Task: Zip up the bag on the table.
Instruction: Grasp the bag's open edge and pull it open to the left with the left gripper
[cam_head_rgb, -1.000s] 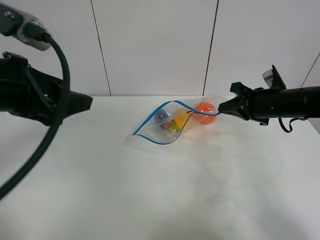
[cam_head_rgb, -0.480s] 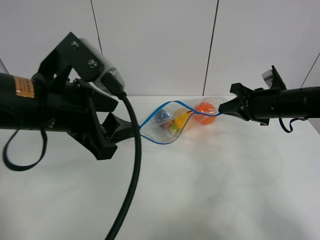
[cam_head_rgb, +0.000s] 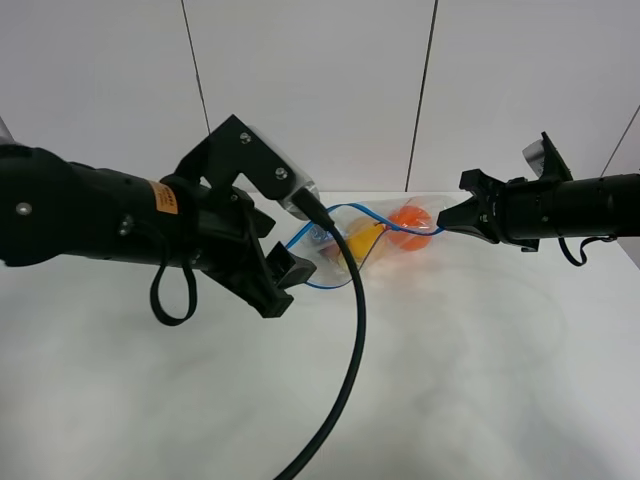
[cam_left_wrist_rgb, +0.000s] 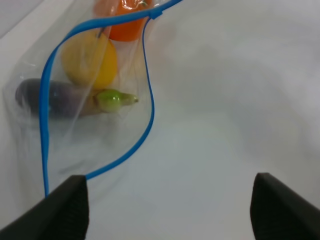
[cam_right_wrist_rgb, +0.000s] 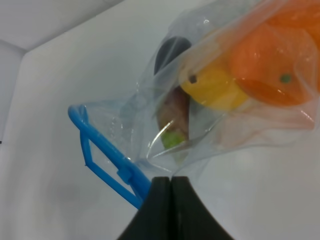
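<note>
The zip bag (cam_head_rgb: 375, 238) is seen lying toward the far edge of the white table (cam_head_rgb: 450, 380), its mouth gaping (the blue zipper strip (cam_left_wrist_rgb: 151, 110) bows apart in a loop). An orange fruit (cam_right_wrist_rgb: 270, 65), a yellow fruit (cam_left_wrist_rgb: 90, 62) and a purple eggplant (cam_left_wrist_rgb: 47, 97) are enclosed. One end of the bag is pinched by the right gripper (cam_head_rgb: 443, 217), jaws pressed together on the plastic. The left gripper (cam_left_wrist_rgb: 170, 210) is still moving, well above the other end, jaws spread wide.
</note>
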